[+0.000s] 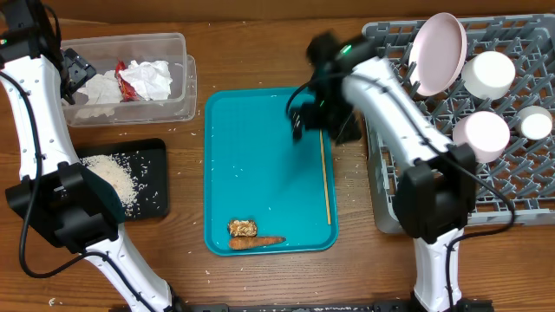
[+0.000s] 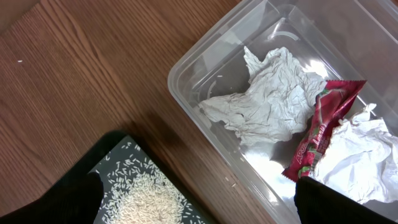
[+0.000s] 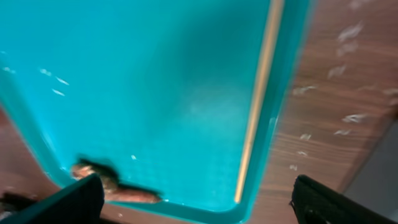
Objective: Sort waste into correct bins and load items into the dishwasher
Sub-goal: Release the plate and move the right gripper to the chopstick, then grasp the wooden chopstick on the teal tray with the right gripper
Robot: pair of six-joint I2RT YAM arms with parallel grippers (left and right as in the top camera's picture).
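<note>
1. The right gripper is only a dark, motion-blurred smear in the overhead view, over the far right corner of the teal tray. Its wrist view is smeared too, and the two dark fingertips are cut off at the bottom corners. They stand wide apart with nothing between them.
2. The left gripper hangs well left of the teal tray, over the clear tub. Its fingertips also show only as dark corners, spread wide and holding nothing.
3. The right arm hides part of the dish rack, which stands just right of the teal tray.
4. At the near edge of the teal tray lie a small, knobbly brown lump and an orange-brown carrot-like stick, close together. A thin, pale, straight rod lies along the tray's right wall. I cannot tell what it is.
5. The tub, beyond the teal tray's far left corner, holds crumpled white napkins. A shiny red wrapper lies between them.
6. The shallow black tray, left of the teal tray, carries a heap of white rice with stray grains around it.
7. The rack is a grey plastic lattice with upright pegs. In it are a pale pink plate standing on edge, two round bowls and a small cup.
</note>
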